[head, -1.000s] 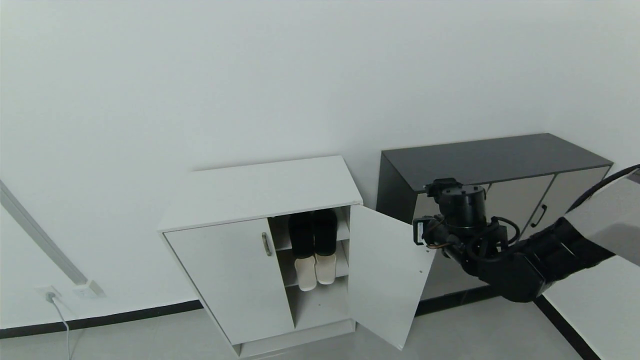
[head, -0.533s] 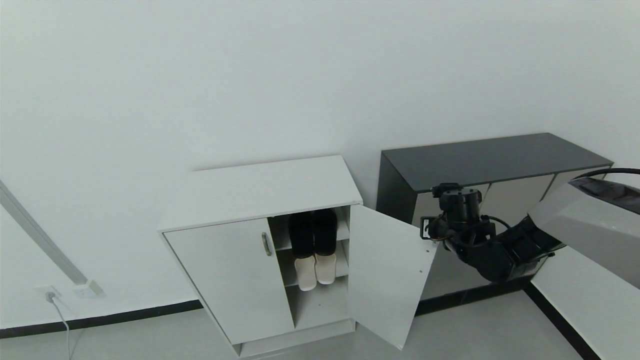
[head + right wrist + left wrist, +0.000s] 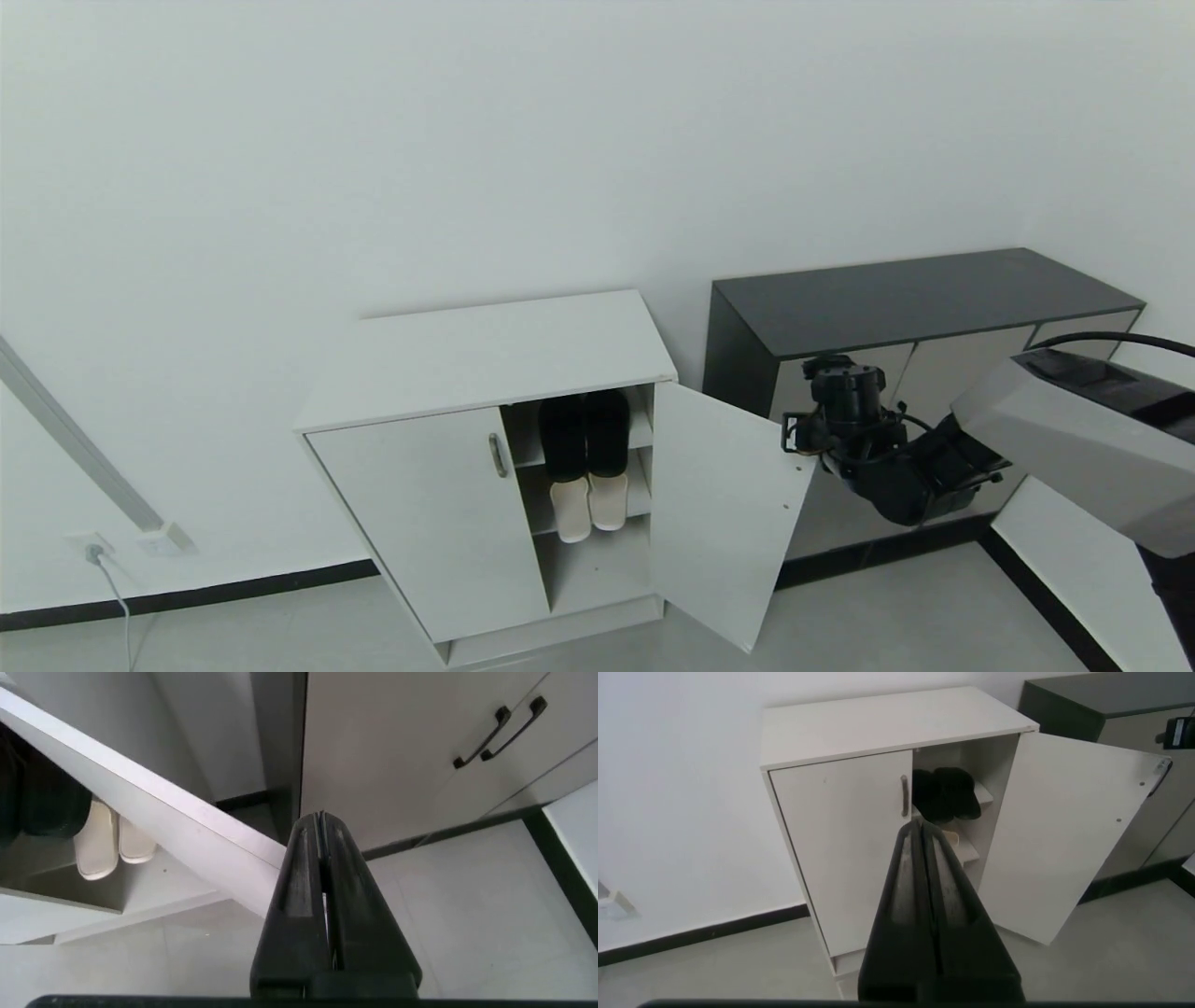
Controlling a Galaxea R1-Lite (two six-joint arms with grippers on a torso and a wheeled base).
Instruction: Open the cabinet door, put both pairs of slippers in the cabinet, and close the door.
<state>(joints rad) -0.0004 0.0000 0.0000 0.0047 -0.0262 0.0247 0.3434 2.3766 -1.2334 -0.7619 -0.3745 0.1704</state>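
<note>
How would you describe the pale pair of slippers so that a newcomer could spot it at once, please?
Find the white cabinet against the wall, left of the dark sideboard; its right door stands open. Inside, the pale slippers lie on the shelf directly below the black pair, the only light-coloured footwear there.
</note>
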